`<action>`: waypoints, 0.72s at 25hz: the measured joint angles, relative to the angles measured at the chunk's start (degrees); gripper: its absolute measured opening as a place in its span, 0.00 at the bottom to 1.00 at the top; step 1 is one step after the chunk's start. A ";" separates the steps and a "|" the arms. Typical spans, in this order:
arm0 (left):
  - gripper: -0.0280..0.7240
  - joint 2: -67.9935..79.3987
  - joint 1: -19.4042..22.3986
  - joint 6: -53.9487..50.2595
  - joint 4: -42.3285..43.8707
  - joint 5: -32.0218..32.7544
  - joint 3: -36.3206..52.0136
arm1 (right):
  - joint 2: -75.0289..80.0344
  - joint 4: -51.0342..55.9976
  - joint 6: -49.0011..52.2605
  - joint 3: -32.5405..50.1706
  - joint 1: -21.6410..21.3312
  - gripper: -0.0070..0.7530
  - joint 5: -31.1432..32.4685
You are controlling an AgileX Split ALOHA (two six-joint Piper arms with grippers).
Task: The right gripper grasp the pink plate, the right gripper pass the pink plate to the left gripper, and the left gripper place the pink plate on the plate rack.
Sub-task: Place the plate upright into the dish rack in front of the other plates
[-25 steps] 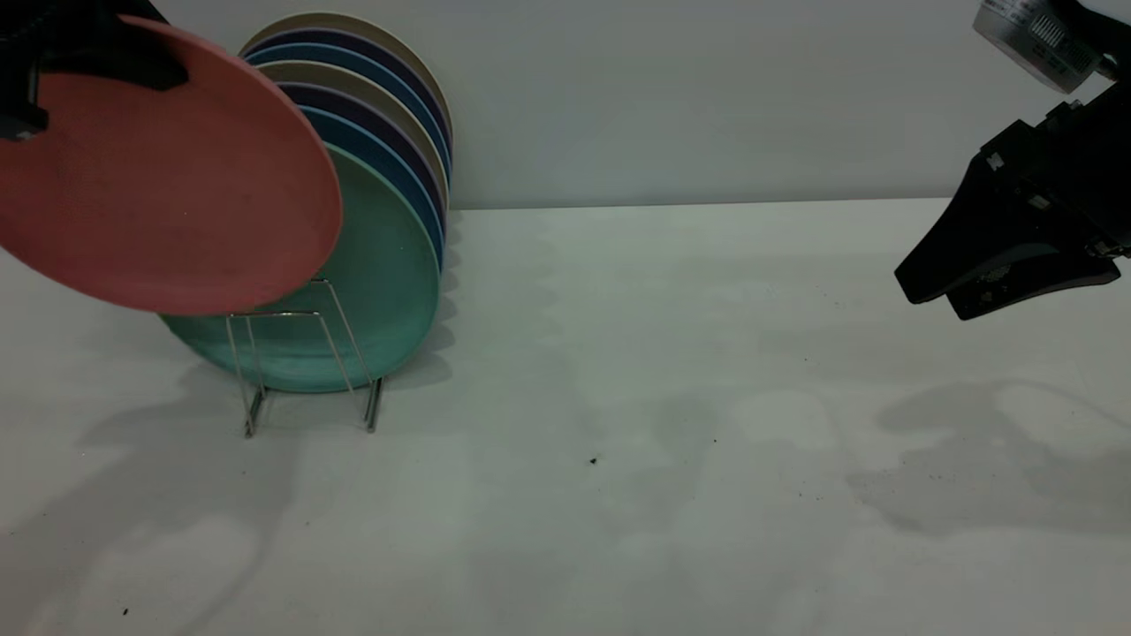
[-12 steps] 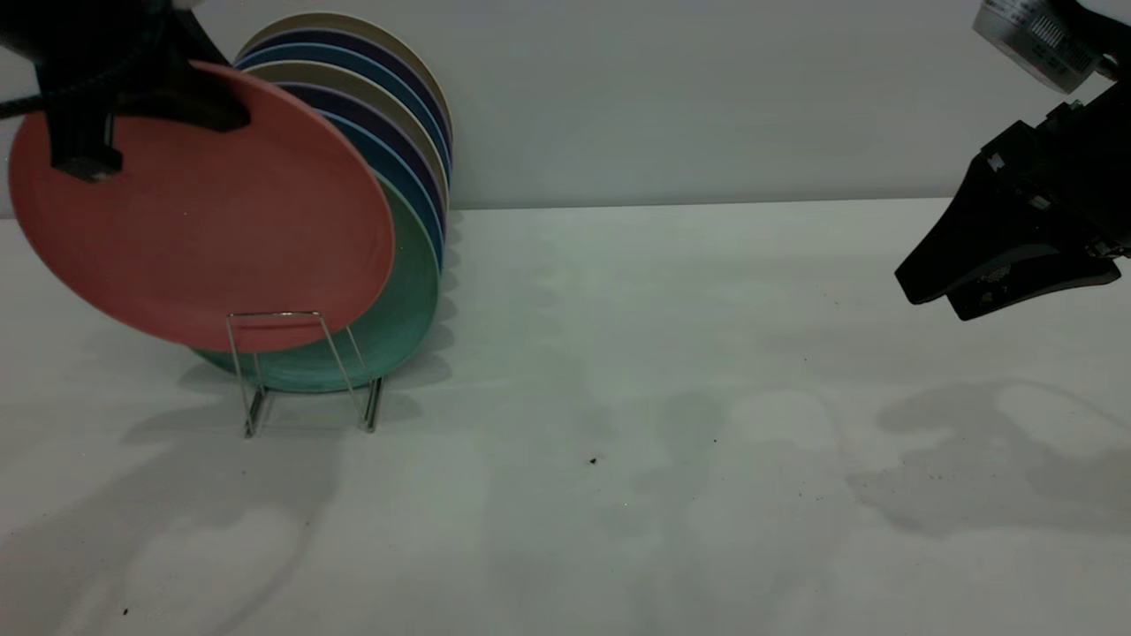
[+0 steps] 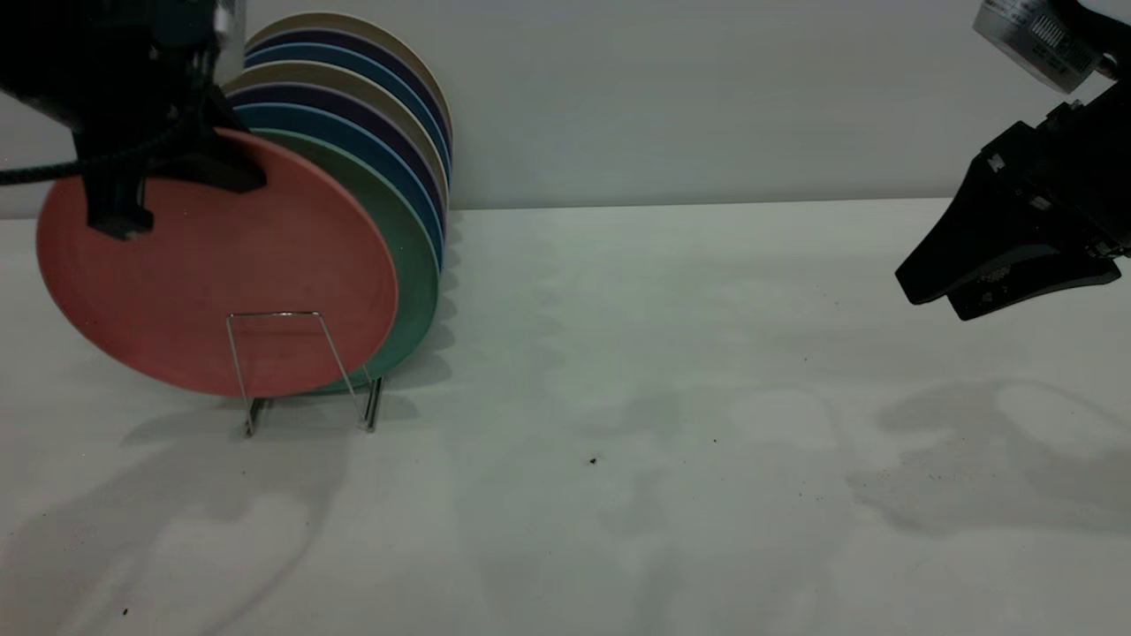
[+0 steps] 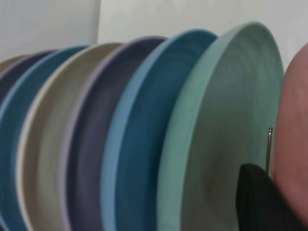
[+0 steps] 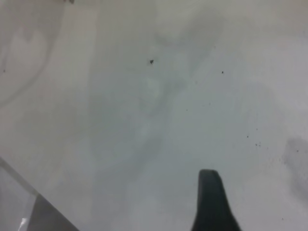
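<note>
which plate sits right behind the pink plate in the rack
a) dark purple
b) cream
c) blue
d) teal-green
d: in the exterior view the pink plate, gripped at its upper rim by the left gripper, stands at the front of the plate rack with the teal-green plate directly behind it.

Black wedge-jawed left hand [image 3: 168, 168], silver-boxed right hand [image 3: 998, 287]

A raised, down-tilted exterior camera looks across the table [image 3: 618, 353] from my side, wall behind. My left wrist camera sits close against the racked plates, the teal-green plate [image 4: 226, 144] and pink plate [image 4: 293, 144] shared with the exterior view. My right wrist camera looks down on bare tabletop.
</note>
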 joint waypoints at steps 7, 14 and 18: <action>0.18 0.95 0.00 0.00 -2.01 0.53 -0.24 | 0.00 0.00 -0.05 0.04 0.00 0.68 -0.15; 0.33 1.08 0.00 0.00 -5.90 1.77 -0.24 | 0.00 0.00 -0.05 0.04 0.00 0.68 -0.22; 0.45 1.17 0.00 0.00 -6.71 1.76 -0.24 | 0.00 0.00 -0.05 0.04 0.00 0.68 -0.22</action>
